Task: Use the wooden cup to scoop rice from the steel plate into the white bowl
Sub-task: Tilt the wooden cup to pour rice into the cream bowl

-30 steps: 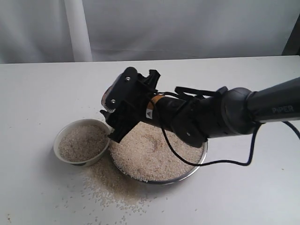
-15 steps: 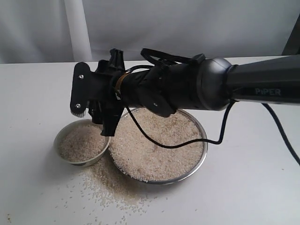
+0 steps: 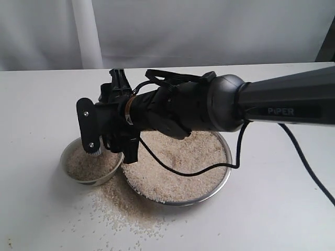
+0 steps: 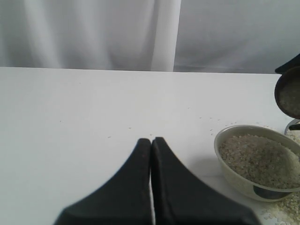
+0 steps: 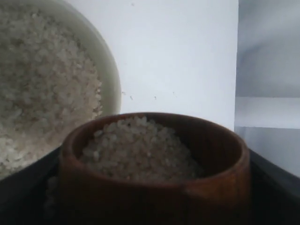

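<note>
Rice [image 5: 136, 150] heaps the wooden cup [image 5: 154, 197], which the right gripper [image 3: 109, 142] clamps tilted well over, apparently to pour the rice, above the white bowl's [image 3: 67, 166] edge nearest the steel plate [image 3: 226, 170], already being tipped. The left gripper [image 4: 151, 141] sits apart from the bowl, fingers pressed together and empty.

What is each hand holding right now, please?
Left hand: closed, empty.
Right hand: closed on the wooden cup, which holds rice.

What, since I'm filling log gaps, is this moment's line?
right gripper: holds cup full of rice above bowl | left gripper: shut, empty | plate: holds rice
</note>
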Tool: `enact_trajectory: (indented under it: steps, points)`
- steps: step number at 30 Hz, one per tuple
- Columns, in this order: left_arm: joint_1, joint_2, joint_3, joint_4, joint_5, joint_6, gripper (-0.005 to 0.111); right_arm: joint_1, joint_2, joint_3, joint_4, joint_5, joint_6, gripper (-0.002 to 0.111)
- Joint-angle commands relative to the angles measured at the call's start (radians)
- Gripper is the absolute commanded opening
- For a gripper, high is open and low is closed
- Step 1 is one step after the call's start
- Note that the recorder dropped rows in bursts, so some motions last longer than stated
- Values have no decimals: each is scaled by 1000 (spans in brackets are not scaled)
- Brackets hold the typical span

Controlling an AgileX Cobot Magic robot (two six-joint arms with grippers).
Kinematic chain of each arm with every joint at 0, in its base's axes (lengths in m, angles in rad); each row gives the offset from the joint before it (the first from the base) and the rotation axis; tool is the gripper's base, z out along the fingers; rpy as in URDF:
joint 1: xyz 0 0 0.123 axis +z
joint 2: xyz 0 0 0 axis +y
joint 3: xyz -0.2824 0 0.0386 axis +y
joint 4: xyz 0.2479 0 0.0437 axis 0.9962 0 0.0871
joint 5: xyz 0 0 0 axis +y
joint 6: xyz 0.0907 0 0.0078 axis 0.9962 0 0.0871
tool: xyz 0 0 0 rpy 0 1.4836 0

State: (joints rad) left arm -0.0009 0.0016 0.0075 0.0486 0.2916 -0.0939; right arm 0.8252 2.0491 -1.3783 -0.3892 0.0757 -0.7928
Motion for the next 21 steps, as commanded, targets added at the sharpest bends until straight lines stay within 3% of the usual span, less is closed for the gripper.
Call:
enact_trajectory:
  steps: [1,14,21]
  points:
    - [-4,-2,-8,-5,-7,-2,0,5,5,-9,-18,-12,-74,0]
    - [-4,-2,-8,-5,-7,-2,0,50,70,-160,-83,194,-119,0]
    - [-4,-2,-8,-5,-7,-2,0,87,117,-236,-240,294,-114,0]
